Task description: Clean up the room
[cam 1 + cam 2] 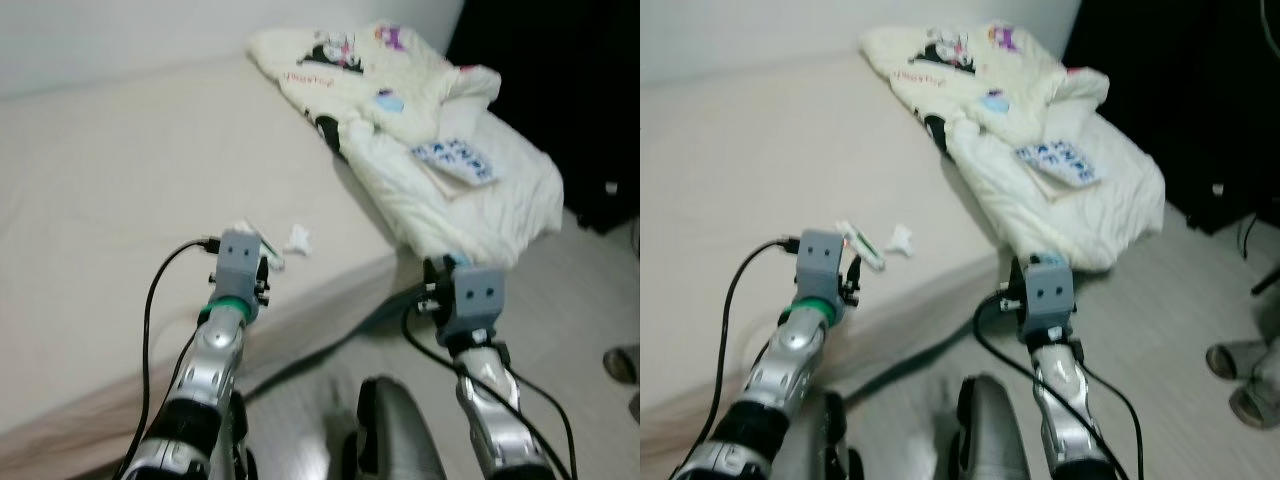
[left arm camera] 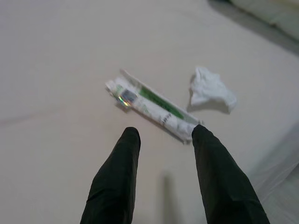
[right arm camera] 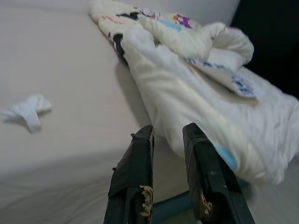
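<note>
Left gripper (image 2: 161,135) hovered spread above the wrapper (image 2: 152,104) on the bed (image 1: 110,180), lined up to grab; right gripper (image 3: 168,133) idled beside bed, gap narrow.

Matt beige cloth covers the bed (image 1: 110,170), a soft quilted duvet (image 1: 440,150) lies upper right, the glossy plastic wrapper (image 2: 152,105) and crumpled tissue paper (image 2: 210,88) sit beside smooth matt-black left pincer (image 2: 161,140) fingers.

Before me: a bed (image 1: 120,180) with a plain beige sheet, flat and broad, reaching back to a pale wall (image 1: 120,40). A cream printed quilt (image 1: 440,160) lies bunched at the bed's far right corner, spilling over the edge. Light wood-tone floor (image 1: 570,300) to my right. Beyond the quilt, a dark unlit area (image 1: 560,80). Lighting soft, even.
</note>
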Robot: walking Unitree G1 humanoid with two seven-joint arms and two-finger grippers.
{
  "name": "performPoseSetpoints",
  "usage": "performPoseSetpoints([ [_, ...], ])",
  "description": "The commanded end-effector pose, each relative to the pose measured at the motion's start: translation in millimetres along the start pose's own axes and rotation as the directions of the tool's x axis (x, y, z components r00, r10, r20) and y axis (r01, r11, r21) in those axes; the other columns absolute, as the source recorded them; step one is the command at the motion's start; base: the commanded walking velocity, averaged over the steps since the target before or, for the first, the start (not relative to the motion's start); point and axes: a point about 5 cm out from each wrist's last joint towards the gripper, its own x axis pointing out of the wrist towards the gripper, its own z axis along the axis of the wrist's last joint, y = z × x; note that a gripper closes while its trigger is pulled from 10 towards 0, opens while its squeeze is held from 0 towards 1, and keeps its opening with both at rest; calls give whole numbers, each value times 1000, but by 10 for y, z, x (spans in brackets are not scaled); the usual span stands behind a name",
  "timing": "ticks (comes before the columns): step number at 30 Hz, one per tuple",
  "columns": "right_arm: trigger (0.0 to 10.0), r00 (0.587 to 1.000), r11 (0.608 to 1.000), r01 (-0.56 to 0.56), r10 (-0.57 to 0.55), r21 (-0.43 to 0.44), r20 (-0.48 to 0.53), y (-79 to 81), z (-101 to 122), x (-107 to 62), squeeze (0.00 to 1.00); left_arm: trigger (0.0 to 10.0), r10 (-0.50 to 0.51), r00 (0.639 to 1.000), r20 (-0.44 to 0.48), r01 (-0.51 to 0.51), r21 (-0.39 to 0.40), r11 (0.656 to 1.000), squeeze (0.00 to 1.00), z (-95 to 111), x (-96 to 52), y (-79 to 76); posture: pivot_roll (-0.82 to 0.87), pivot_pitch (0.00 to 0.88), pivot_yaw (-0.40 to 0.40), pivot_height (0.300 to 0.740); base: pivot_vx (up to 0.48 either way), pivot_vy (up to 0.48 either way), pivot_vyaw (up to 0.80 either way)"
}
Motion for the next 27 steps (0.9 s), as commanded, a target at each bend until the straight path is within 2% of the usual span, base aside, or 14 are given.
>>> performPoseSetpoints([
  [1,10000,1000,1000,8,-8,13,-11,-9,-15,-19,0,10000,-6,1000,-18,6,-10,1000,0,-30,-9,-12,-71,170,4,560,0,0,0],
  [9,10000,1000,1000,7,-6,19,-10,-1,-13,-23,0,10000,-3,1000,-18,3,-12,1000,0,-23,-8,-16,-69,174,6,560,0,0,0],
  [11,10000,1000,1000,5,-5,19,-9,1,-9,-23,0,10000,6,1000,-10,-6,-29,1000,0,1,-2,-19,-69,179,7,560,0,0,0],
  [13,10000,1000,1000,2,-2,20,-6,9,-1,-23,0,10000,29,1000,9,-28,-102,994,0,87,28,-26,-73,182,4,560,0,0,0],
  [14,10000,1000,1000,2,-2,20,-6,9,-1,-23,0,10000,29,1000,9,-28,-102,994,0,87,28,-26,-73,182,4,560,0,0,0],
  [16,10000,1000,1000,-2,2,21,-4,15,4,-24,0,10000,34,999,20,-30,-167,985,0,177,67,-61,-73,182,4,560,0,0,0],
  [21,10000,1000,1000,-19,19,21,5,47,36,4,0,10000,36,999,14,-34,-140,990,0,293,176,-229,-91,198,-3,560,0,0,0],
  [22,10000,1000,1000,-23,23,21,9,57,51,16,0,10000,32,999,5,-32,-135,990,443,326,211,-283,-99,206,-2,560,0,0,0],
  [23,10000,1000,999,-25,25,22,12,62,61,24,0,10000,27,1000,-10,-28,-134,991,1000,350,239,-340,-99,206,-2,560,0,0,0],
  [27,10000,1000,999,-28,28,23,15,70,72,33,0,10000,22,999,-38,-27,-119,993,1000,365,268,-405,-102,211,1,560,0,0,0],
])
